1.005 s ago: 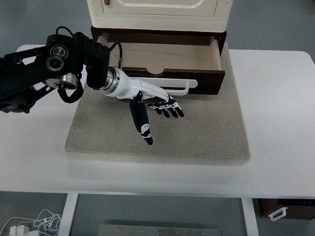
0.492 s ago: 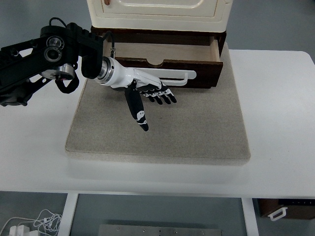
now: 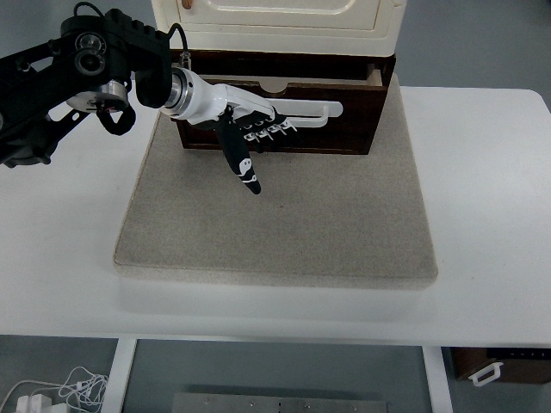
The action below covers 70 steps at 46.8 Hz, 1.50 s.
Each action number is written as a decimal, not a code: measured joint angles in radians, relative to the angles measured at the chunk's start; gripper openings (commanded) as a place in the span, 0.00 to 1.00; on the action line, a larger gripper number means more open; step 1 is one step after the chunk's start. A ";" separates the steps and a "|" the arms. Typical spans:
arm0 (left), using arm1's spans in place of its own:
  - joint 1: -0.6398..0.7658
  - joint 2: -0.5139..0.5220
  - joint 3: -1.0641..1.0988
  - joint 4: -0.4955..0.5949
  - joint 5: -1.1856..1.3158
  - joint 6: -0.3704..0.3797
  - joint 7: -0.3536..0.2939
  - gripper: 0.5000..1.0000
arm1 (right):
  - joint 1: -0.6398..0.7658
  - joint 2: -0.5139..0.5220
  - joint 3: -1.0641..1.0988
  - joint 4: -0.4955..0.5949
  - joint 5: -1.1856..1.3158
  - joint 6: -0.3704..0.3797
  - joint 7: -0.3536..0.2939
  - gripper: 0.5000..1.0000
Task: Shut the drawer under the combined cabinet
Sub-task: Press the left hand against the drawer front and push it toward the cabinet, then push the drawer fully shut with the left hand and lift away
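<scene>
A white table (image 3: 491, 215) is seen from above, and a large beige mat (image 3: 284, 224) is laid on it. At the far edge of the mat a cream cabinet (image 3: 275, 21) is placed, with a dark brown drawer (image 3: 336, 129) under it. The drawer is pulled out only a little: a thin strip of its light inside can be seen behind the front panel, and the front stands just past the cabinet base.

The left arm (image 3: 60, 86) is brought in from the left edge, black and bent, and it ends in a white wrist. The left hand (image 3: 254, 129) is laid flat against the drawer front, near the left part of it, just beside the white handle (image 3: 314, 112). The fingers (image 3: 267, 131) are stretched out and pressed to the panel, nothing is gripped. The thumb (image 3: 241, 163) is pointed down and toward the robot, over the mat.

In front of the drawer the mat is bare, and wide room is left on both sides of the hand. The right edge of the table is free.
</scene>
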 measured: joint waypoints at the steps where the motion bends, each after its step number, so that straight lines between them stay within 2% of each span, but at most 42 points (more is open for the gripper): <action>1: 0.000 0.000 -0.003 0.004 0.001 0.000 0.000 1.00 | 0.000 0.000 0.000 0.000 0.000 0.000 0.000 0.90; 41: 0.003 -0.057 -0.056 0.129 0.069 0.000 0.000 1.00 | 0.000 0.000 0.000 0.000 0.000 0.000 0.000 0.90; 70: 0.003 -0.058 -0.077 0.162 0.070 0.000 0.000 1.00 | 0.000 0.000 0.000 0.000 0.000 -0.001 0.000 0.90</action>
